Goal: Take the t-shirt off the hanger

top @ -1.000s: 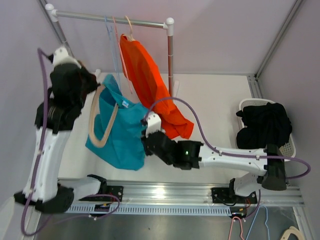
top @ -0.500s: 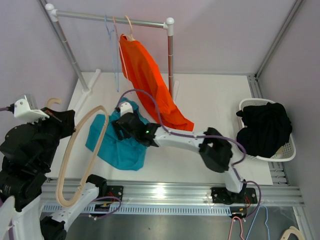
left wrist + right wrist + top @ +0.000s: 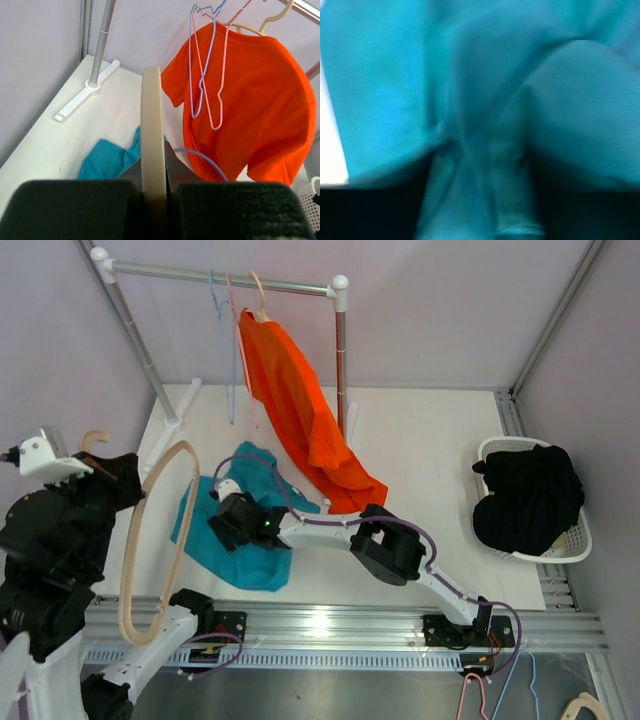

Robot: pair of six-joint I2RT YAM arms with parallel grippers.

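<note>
Cloth fills my right wrist view edge to edge: the teal cotton t-shirt (image 3: 250, 540), blurred and very close. From above, my right claw (image 3: 232, 523) sits down on that crumpled shirt, which lies flat on the white table (image 3: 430, 440), on the near side of the metal clothes rail (image 3: 220, 278) and just in front of its left foot. A ridge of fabric runs down toward my jaws, but blur and cloth hide the fingers, so I cannot tell whether they pinch it or stand apart. I judge that I reach there to grasp the shirt.

My left claw (image 3: 153, 200) is clamped tight on the beige curved hanger (image 3: 150, 540), its band squeezed edge-on between both pads. I hold it raised, in front of the rail's left end and apart from the shirt. No teal cloth hangs on it, so I judge the shirt already free of the hanger and the task all but done.

An orange t-shirt (image 3: 240, 100) hangs from the rail on its own hanger, with 1 blue wire hanger (image 3: 192, 60) and 1 pink wire hanger (image 3: 222, 75) bare beside it. A white laundry basket (image 3: 580, 535) heaped with black clothes (image 3: 525, 495) stands well to the right of the rail.

I can read no brand, label or writing on the shirts, the hangers or the basket.
</note>
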